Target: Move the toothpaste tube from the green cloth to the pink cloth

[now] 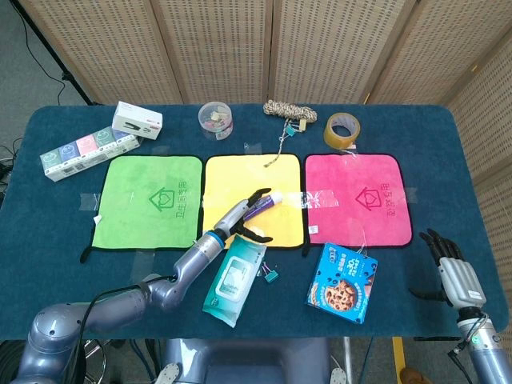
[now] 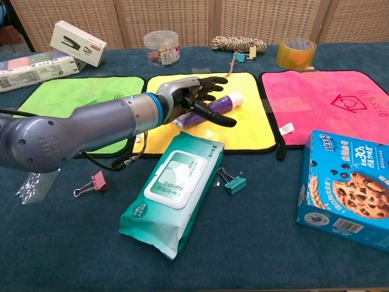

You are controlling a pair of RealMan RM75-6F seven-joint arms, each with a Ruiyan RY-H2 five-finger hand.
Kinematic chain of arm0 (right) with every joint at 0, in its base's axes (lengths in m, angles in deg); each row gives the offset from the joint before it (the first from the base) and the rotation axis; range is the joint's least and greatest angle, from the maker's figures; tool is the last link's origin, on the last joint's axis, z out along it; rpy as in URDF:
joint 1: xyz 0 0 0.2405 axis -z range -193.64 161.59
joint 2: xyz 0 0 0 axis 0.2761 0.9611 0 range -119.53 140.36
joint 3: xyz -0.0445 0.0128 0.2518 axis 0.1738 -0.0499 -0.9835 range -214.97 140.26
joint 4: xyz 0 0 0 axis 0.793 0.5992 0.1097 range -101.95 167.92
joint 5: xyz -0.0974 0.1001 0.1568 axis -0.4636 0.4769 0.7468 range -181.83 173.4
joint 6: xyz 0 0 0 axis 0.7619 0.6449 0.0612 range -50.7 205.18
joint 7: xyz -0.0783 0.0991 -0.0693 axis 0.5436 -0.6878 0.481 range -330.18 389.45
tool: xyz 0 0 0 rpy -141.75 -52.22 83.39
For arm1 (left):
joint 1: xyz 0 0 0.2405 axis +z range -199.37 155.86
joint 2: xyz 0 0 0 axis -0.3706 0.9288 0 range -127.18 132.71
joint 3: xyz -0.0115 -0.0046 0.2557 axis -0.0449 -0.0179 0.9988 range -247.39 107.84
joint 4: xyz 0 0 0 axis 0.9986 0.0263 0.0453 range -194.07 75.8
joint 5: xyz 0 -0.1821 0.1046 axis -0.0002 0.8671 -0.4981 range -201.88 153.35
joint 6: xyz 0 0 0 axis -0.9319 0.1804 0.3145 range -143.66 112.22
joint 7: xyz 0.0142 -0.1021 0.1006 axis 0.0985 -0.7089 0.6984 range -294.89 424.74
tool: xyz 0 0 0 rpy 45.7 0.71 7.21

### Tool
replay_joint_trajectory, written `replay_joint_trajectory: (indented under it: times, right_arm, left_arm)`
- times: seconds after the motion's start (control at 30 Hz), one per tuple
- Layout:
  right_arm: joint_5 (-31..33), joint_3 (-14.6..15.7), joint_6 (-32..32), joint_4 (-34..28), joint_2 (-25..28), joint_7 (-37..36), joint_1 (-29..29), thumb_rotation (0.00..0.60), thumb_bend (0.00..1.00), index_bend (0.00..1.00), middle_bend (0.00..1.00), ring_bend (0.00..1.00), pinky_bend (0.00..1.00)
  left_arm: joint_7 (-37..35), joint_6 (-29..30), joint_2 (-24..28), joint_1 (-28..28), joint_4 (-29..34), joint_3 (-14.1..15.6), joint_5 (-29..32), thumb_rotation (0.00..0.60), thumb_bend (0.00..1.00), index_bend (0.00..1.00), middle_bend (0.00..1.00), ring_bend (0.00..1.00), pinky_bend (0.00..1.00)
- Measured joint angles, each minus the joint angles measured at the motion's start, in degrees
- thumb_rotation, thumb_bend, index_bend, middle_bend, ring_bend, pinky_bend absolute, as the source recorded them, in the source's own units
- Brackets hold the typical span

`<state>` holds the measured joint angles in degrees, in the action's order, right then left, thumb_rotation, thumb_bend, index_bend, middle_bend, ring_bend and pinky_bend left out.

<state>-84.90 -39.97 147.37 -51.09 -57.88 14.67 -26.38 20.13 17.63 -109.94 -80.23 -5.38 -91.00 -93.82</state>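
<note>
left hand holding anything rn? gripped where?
No: the left hand is open and just pushes the toothpaste tube, cap end sticking out toward the pink cloth. Right hand holds nothing.

On my table three cloths lie in a row. Between the green cloth on the left and the pink cloth on the right is the yellow cloth. My left robot hand pushes the toothpaste tube across that middle one. The wipes pack lies in front of it, the cookie box in front of the pink cloth, and the tape roll behind it. My right robot hand hangs by the table's right front corner.
</note>
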Motion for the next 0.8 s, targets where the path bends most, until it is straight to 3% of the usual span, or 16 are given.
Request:
replay_joint_trajectory:
  times: [0.23,0.43,0.8]
  right_arm:
    - [0.03,-0.06,0.20,-0.20,0.12,0.16,0.12,0.600,0.00,0.00,0.00,0.00,0.00]
    - [-0.32,0.12,0.30,-0.25,-0.09,0.76,0.11,0.600,0.00,0.00,0.00,0.00,0.00]
    - [-1.23,-0.65,-0.82,0.33,-0.48,3.52,-2.10,0.600,0.00,0.00,0.00,0.00,0.00]
  left_arm:
    - [2.25,0.53,0.20,-1.01,1.96,-0.96,0.03,0.600,0.00,0.00,0.00,0.00,0.00]
    - [6.04,2.19,4.34,0.45,6.07,0.00,-0.65,0.600,0.00,0.00,0.00,0.00,0.00]
    - [23.36,9.62,22.86,7.97,20.14,3.60,-0.71,0.600,0.00,0.00,0.00,0.00,0.00]
